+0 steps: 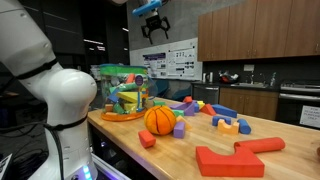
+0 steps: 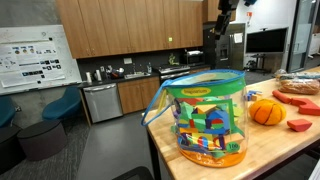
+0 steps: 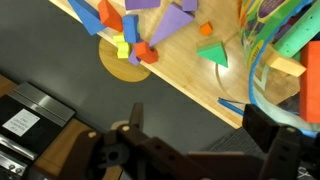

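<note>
OPERATOR: What sits closest to the lens?

SPOTTER: Foreground: a clear plastic tub [image 2: 208,118] packed with coloured foam blocks, upright at the end of the bench [image 2: 285,152]. An orange ball [image 2: 266,111] lies just beyond it.

OPERATOR: And the hand?

SPOTTER: Your hand [image 1: 153,32] hangs high over the tub's end of the bench, jaws spread wide and holding nothing. I'd call this the approach stage, since nothing is gripped or touched.

OPERATOR: What would a move from here call for?

SPOTTER: By my read, a long drop. You'd want to line up first, because you look to be over the bench edge. The tub's rim is close to one side and loose blocks lie on the other.

OPERATOR: Do the cameras disagree?

SPOTTER: They fill each other's gaps. The wrist view looks down past your fingers [image 3: 135,118]. It picks out purple wedges [image 3: 165,22], a green triangle [image 3: 213,53] and a pale round disc [image 3: 118,64]. The tub fills its right side. Only the exterior views show your height. An exterior view also takes in the red blocks [image 1: 228,162] at the near edge, which the wrist camera misses.
</note>
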`<action>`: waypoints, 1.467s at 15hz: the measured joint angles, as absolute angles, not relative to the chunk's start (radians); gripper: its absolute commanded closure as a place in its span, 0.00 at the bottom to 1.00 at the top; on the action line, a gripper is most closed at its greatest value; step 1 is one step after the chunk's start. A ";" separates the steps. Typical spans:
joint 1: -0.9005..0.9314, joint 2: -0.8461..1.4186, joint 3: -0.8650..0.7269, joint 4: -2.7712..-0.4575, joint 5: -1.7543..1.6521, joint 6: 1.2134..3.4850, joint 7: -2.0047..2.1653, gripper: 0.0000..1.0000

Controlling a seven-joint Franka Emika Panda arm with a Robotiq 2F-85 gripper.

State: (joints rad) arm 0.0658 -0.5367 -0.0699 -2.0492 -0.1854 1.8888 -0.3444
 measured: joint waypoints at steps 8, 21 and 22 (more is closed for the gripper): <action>-0.024 -0.469 -0.285 -2.265 -0.077 2.165 -0.367 0.00; -0.097 -0.164 -0.437 -2.270 0.187 2.367 -0.675 0.00; -0.105 -0.147 -0.434 -2.262 0.190 2.371 -0.685 0.00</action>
